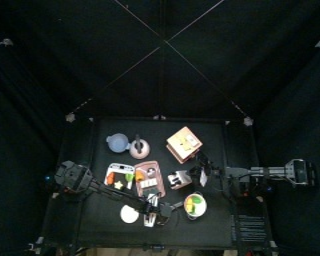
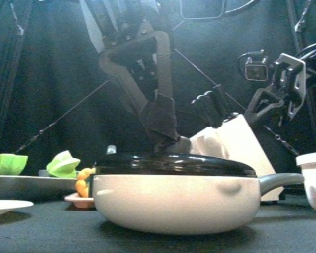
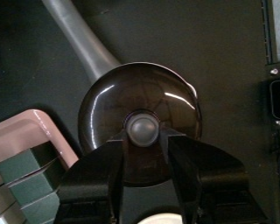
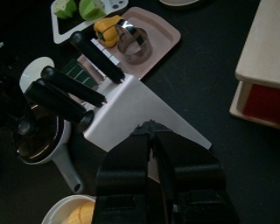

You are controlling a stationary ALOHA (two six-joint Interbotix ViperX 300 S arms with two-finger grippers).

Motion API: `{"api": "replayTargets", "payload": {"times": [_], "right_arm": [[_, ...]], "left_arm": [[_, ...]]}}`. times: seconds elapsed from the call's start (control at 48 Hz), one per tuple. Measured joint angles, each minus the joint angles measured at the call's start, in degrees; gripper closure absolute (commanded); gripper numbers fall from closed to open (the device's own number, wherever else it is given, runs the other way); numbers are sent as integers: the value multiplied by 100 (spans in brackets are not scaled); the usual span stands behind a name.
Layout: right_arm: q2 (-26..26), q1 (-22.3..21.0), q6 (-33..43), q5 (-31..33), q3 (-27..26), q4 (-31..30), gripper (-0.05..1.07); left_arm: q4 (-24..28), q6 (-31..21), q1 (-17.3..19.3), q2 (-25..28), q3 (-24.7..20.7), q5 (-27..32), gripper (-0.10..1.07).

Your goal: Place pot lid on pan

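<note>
The white pan stands near the table's front edge, its grey handle pointing to the right. The dark glass pot lid sits flat on the pan's rim. My left gripper comes down from above and is shut on the lid's round knob; it shows in the front view and in the top view. My right gripper is shut and empty, resting at the table's right, facing the white knife block. The pan and lid also show in the right wrist view.
The knife block stands behind the pan to the right. A pink tray lies beside the pan. Green food on a plate is at the left, a white cup at the right, a red and white box further back.
</note>
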Motion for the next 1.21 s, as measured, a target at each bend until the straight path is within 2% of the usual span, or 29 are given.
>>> {"api": "replayTargets", "payload": {"times": [0.312,0.667,1.208], "right_arm": [[0,0,9,-9,0,0,61],[0,0,0,0,0,9,61],[0,0,0,0,0,-9,61]], "left_arm": [[-9,0,0,0,-9,-9,26],[-18,0,0,0,-18,-141,9],[-9,-9,9,-246,-26,-589,9]]}}
